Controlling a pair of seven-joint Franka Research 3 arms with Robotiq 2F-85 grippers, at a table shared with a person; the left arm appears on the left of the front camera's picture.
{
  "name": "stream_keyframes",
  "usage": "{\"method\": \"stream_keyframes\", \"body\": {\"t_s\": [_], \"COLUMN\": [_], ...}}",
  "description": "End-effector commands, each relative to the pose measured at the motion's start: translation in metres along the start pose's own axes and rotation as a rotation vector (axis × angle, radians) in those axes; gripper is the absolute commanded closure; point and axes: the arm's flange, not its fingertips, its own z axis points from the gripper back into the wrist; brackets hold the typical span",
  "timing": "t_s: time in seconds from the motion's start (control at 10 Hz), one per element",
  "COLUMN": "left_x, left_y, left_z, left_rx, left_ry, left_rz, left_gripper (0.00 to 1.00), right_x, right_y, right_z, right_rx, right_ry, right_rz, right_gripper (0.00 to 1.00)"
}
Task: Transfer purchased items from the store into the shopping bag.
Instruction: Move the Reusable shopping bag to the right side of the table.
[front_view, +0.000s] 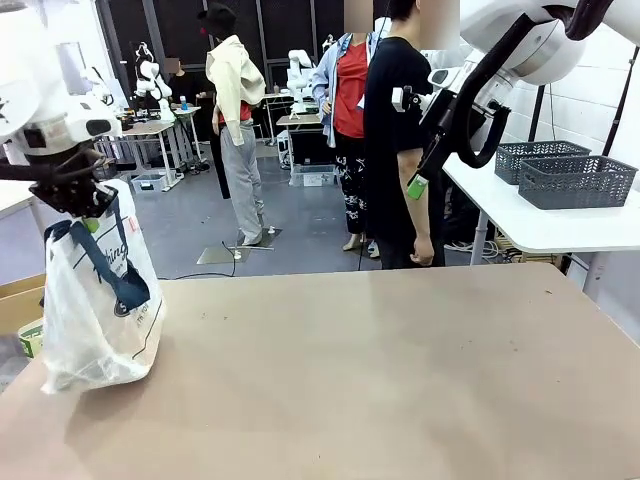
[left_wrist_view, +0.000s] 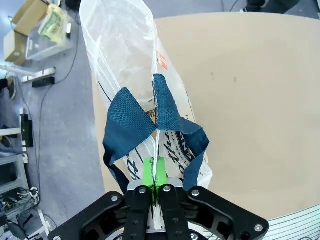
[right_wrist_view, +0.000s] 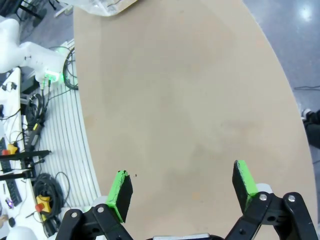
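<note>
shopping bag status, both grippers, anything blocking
Left gripper shut on shopping bag, at the table's left edge. Right gripper open, nothing held, above bare tabletop. Nothing in the way.

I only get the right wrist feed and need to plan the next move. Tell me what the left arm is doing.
Observer: The left gripper is shut on the bag, pinching its top edge by the blue handles.
Operator: Say where the bag sits.
Observer: At the table's left edge, with its bottom hanging just above the tabletop.
Operator: Report where my gripper is.
Observer: The right gripper is open, raised high above the table's far right side, near the person in black.
</note>
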Motion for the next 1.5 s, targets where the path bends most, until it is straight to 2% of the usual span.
{"method": "stream_keyframes", "body": {"t_s": [0.0, 0.5, 0.6, 0.7, 1.4], "left_x": [-0.007, -0.019, -0.016, -0.016, -0.016], "left_y": [0.01, 0.02, 0.01, 0.018, 0.018], "left_z": [0.0, -0.036, -0.038, -0.032, -0.032], "left_rx": [-0.031, -0.049, -0.059, -0.018, -0.018], "left_ry": [-0.043, -0.025, -0.029, -0.003, -0.003], "left_rz": [-0.051, -0.064, -0.073, -0.056, -0.056], "left_gripper": [1.0, 1.0, 1.0, 1.0, 1.0], "right_x": [0.001, 0.001, 0.001, 0.001, 0.001], "right_y": [0.001, 0.001, 0.001, 0.001, 0.001], "right_z": [0.002, 0.002, 0.002, 0.002, 0.002], "right_rx": [0.005, 0.005, 0.005, 0.005, 0.005], "right_ry": [0.003, 0.003, 0.003, 0.003, 0.003], "right_rz": [-0.016, -0.016, -0.016, -0.016, -0.016], "right_gripper": [0.0, 0.0, 0.0, 0.0, 0.0]}}
